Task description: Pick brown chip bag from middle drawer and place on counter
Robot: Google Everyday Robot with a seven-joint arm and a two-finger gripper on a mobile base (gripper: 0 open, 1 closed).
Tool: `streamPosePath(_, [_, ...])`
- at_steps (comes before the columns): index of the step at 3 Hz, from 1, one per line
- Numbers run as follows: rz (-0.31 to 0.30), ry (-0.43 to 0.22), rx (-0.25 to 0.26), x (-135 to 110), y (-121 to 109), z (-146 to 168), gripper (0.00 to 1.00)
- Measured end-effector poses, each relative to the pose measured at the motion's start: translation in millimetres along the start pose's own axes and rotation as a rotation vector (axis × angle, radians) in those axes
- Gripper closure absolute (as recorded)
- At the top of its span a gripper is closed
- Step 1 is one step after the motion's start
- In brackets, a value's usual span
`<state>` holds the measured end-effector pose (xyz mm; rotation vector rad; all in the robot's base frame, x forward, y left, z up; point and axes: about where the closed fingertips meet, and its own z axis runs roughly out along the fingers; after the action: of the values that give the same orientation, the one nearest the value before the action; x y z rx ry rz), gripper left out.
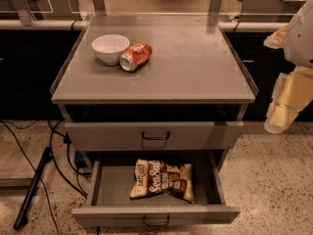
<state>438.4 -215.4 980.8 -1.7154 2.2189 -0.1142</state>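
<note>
The brown chip bag (163, 179) lies flat inside the middle drawer (155, 214), which is pulled out wide open at the bottom of the cabinet. The bag has a dark brown middle, cream ends and white "Sea Salt" script. It sits near the drawer's centre. The counter (190, 62) is the grey top of the cabinet, with clear raised rims. My gripper (282, 112) hangs at the far right edge of the view, beside the cabinet's right side and looks about level with the counter. It is well away from the bag and holds nothing I can see.
A white bowl (110, 48) and a crushed orange-red soda can (135, 56) sit touching on the counter's back left. The upper drawer (155, 135) is pulled out slightly. Black cables and a dark bar (32, 190) lie on the floor at left.
</note>
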Motion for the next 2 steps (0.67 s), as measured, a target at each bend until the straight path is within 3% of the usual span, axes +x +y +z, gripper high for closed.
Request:
streamPosePath(1, [0.0,0.0,0.0,0.0,0.0,0.0,0.0])
streamPosePath(2, [0.0,0.0,0.0,0.0,0.0,0.0,0.14])
